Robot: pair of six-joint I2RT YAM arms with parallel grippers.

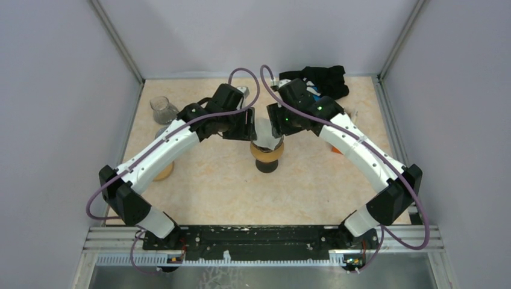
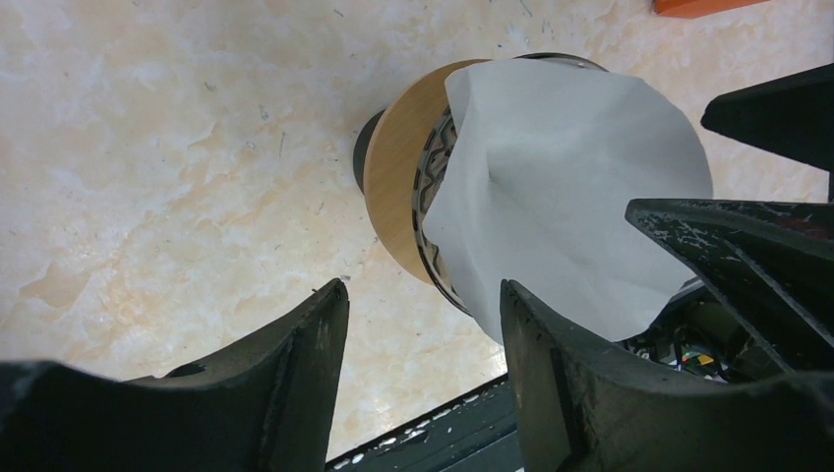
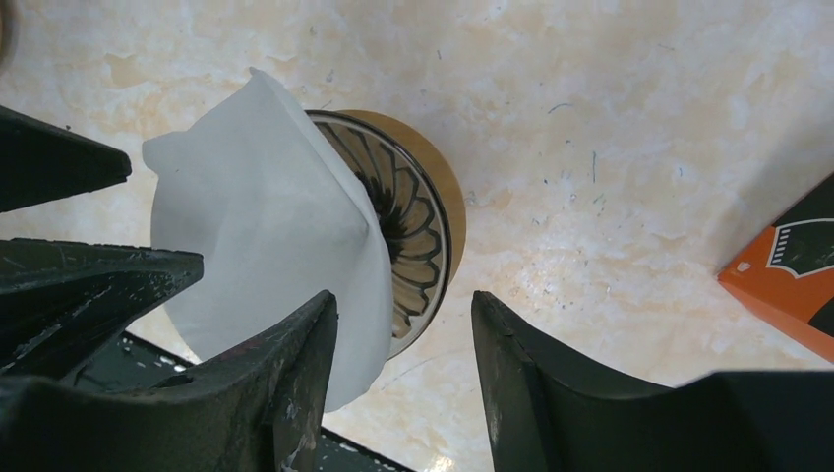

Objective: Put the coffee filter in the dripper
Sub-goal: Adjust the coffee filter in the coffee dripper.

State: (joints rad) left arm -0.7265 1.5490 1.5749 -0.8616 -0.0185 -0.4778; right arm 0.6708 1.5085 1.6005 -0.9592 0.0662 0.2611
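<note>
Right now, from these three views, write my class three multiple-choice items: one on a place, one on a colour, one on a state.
1. Where does the white paper coffee filter lie?
A. hanging from an arm's cable
B. over the mouth of the ribbed, wood-collared dripper
C. inside a metal pot

2. What colour is the flat box at the edge of the right wrist view?
A. orange
B. green
C. blue

3. How do the left fingers and the right fingers stand?
A. both pairs clamped on the filter
B. both pairs spread apart
C. one pair shut on the dripper

Answers: 1 B, the paper leans in the dripper's rim; 2 A, its visible corner is orange; 3 B, the marbled tabletop shows through each gap.
</note>
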